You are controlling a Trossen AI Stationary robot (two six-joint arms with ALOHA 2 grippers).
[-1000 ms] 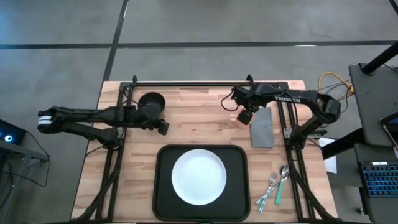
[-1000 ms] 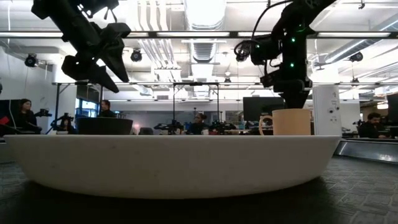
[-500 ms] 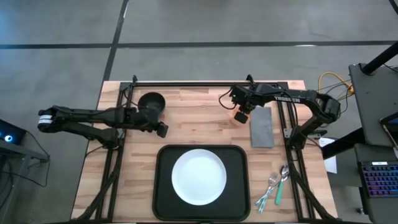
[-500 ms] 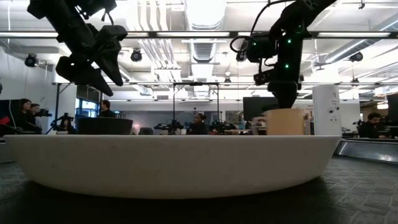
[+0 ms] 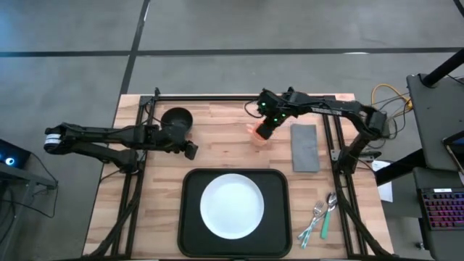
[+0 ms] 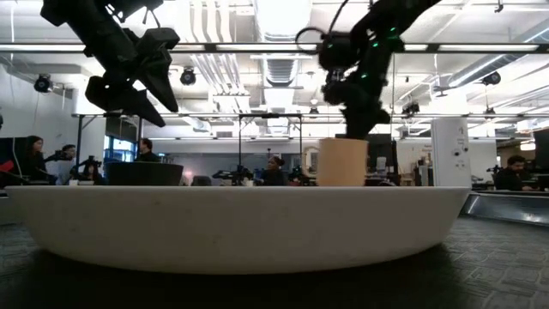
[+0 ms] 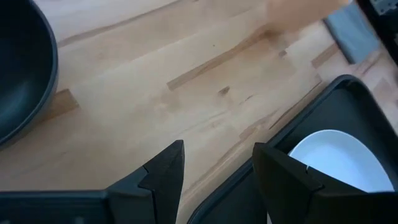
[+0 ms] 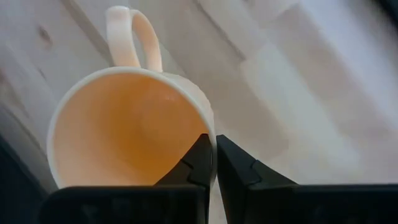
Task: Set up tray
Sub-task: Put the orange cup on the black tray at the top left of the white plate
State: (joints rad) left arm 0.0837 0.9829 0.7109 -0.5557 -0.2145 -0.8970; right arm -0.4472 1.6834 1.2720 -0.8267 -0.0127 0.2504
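Two dark jointed arms, wedge-shaped black fingers (image 7: 165,177)

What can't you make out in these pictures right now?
- Mug: high view, mostly covered by the right gripper.
- Tray: low view, only its surface shows; the white plate spans only the lower part of the frame.
- Cutlery: high view, too small to count.

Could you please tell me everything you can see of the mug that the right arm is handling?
The mug is a pale peach, ceramic-looking cup with a loop handle and an empty inside. It stands upright. The right gripper is shut on its rim, one finger inside the wall and one outside, on the side about a quarter turn from the handle. From above it sits over the wooden table, between the dark bowl and the grey napkin, behind the tray. Whether its base touches the wood cannot be told.
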